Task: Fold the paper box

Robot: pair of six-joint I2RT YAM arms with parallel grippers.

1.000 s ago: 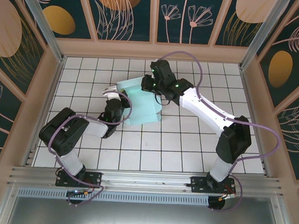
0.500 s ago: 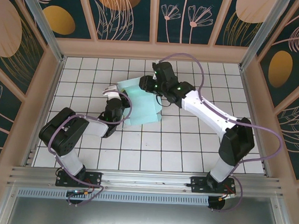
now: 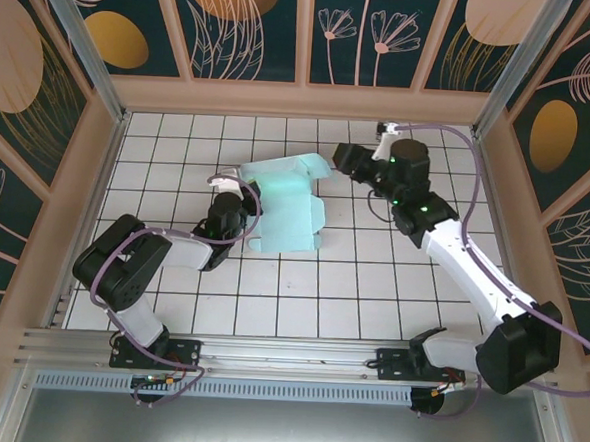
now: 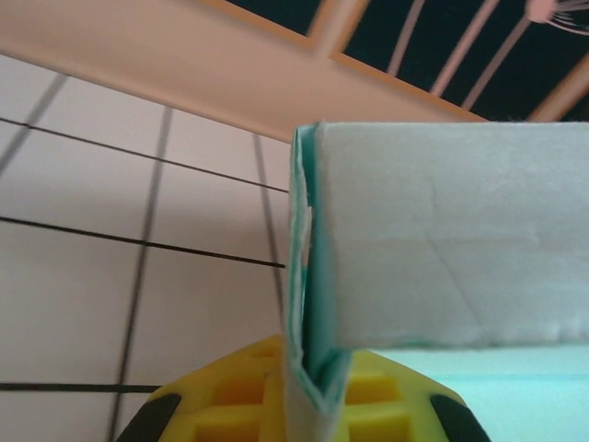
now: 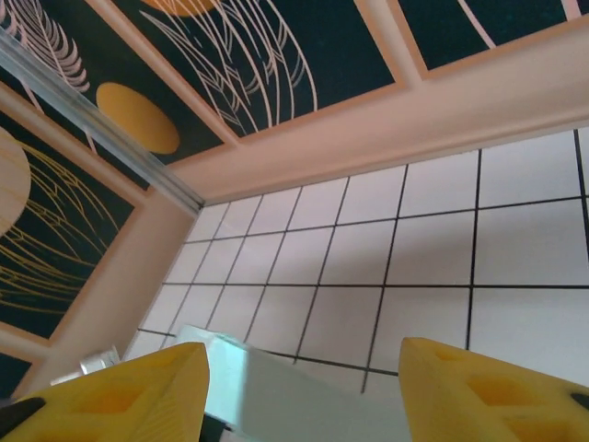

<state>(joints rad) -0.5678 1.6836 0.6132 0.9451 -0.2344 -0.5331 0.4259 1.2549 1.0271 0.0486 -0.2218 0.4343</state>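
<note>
Left side wall (image 3: pixel 90 168) borders the tiled table (image 3: pixel 371 286), right beside the elbow of the left arm (image 3: pixel 132 263), which is folded low at the near left. Left gripper (image 3: pixel 234 205) is clenched on the left wall of the paper box (image 3: pixel 287 216). In the left wrist view the yellow pads (image 4: pixel 230 401) of the left gripper (image 4: pixel 308 401) pinch a doubled card edge of the paper box (image 4: pixel 442 267), which rises upright from them. The box sits left of table centre, pale mint and partly formed, with one flap pointing toward the back wall (image 3: pixel 302 99) and bare tiles between the two. On the near side, open tiles run to the aluminium rail (image 3: pixel 287 353). Right gripper (image 3: pixel 343 161) hangs just beside the box's far right corner, apart from it. In the right wrist view the right gripper (image 5: pixel 304 391) is released, its yellow fingers (image 5: pixel 120 391) spread with nothing held and the box edge (image 5: pixel 294 387) low between them. Right arm (image 3: pixel 472 270) stretches diagonally over the right half of the table. Its purple cable (image 3: pixel 451 132) loops near the back right post (image 3: pixel 514 74). Right wall (image 3: pixel 520 225) stands close to the elbow
</note>
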